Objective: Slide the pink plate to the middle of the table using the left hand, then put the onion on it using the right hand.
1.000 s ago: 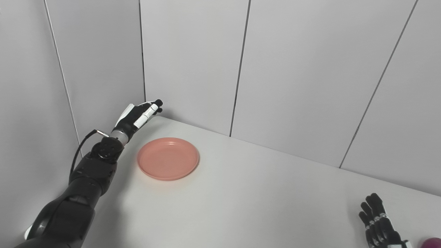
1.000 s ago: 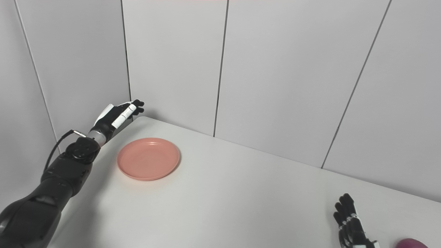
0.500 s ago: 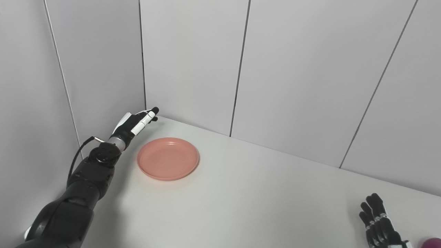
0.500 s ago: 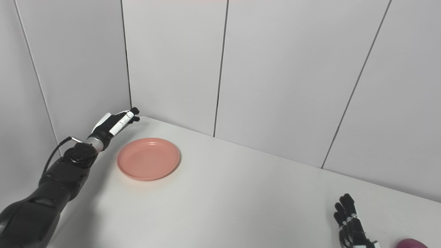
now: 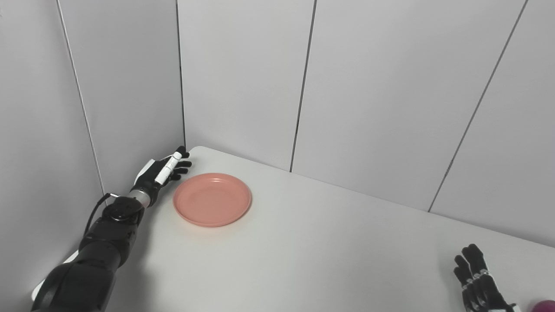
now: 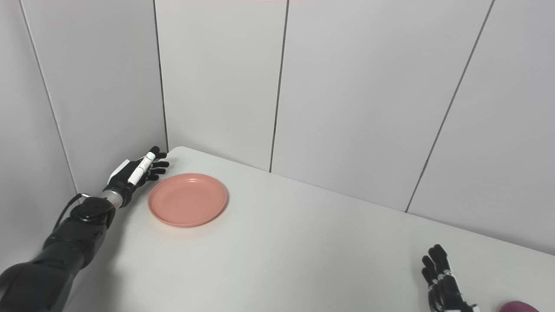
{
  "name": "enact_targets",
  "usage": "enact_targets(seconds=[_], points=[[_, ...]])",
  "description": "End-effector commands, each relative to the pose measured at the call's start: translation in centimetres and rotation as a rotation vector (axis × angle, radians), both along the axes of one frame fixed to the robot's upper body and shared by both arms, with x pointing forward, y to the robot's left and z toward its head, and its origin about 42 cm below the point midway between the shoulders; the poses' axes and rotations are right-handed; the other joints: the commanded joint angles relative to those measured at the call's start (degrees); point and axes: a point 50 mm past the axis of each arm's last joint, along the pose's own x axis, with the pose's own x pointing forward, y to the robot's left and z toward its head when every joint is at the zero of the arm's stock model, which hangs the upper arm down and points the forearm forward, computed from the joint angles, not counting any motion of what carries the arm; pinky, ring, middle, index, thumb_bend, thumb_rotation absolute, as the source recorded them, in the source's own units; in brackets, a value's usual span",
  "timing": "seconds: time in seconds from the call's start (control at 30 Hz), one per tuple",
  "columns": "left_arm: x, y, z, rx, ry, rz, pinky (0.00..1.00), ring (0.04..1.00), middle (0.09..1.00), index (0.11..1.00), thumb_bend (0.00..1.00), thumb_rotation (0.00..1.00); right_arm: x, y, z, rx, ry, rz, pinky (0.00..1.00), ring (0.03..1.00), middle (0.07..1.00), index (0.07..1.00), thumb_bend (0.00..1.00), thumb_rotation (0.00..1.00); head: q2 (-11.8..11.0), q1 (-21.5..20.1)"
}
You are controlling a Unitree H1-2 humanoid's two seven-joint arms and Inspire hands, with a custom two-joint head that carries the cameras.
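Note:
The pink plate point(image 5: 212, 198) lies flat near the table's far left corner. My left hand point(image 5: 162, 170) is low over the table just left of the plate's rim, fingers spread and holding nothing; whether it touches the rim I cannot tell. My right hand point(image 5: 479, 284) rests at the bottom right, fingers straight and apart, empty. A sliver of the purple onion point(image 6: 518, 307) shows at the bottom right corner, just right of that hand and mostly cut off by the picture edge.
The white table point(image 5: 312, 242) stands in a corner of grey wall panels point(image 5: 243, 78); the left hand lies close to the left wall and the table's rounded far corner.
My left hand has come down and drawn back from above the far corner to table height beside the plate's left rim. The plate and my right hand have not moved.

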Motion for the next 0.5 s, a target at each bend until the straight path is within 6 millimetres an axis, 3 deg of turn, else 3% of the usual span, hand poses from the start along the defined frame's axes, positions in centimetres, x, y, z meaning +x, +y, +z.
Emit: enact_targets(seconds=[0.0, 0.2, 0.47], points=[[1.3, -0.2, 2.3, -0.001, -0.099, -0.002, 0.89, 0.834, 0.814, 0.827, 0.75, 1.00, -3.3, -1.5, -4.1, -0.008, 0.136, -0.047, 1.00, 0.990, 0.994, 0.993, 0.75, 0.95, 0.10, -0.03], [0.9, -0.9, 1.0, -0.018, -0.105, -0.005, 0.85, 0.833, 0.816, 0.827, 0.74, 1.00, -3.4, -1.6, -4.0, -0.008, 0.139, -0.051, 1.00, 0.987, 0.992, 0.991, 0.76, 0.94, 0.28, -0.05], [0.9, -1.7, 0.5, -0.026, -0.119, -0.028, 0.87, 0.858, 0.836, 0.840, 0.76, 1.00, -3.5, -1.7, -4.0, -0.006, 0.141, -0.047, 1.00, 0.993, 0.999, 0.996, 0.77, 0.94, 0.53, -0.04]])
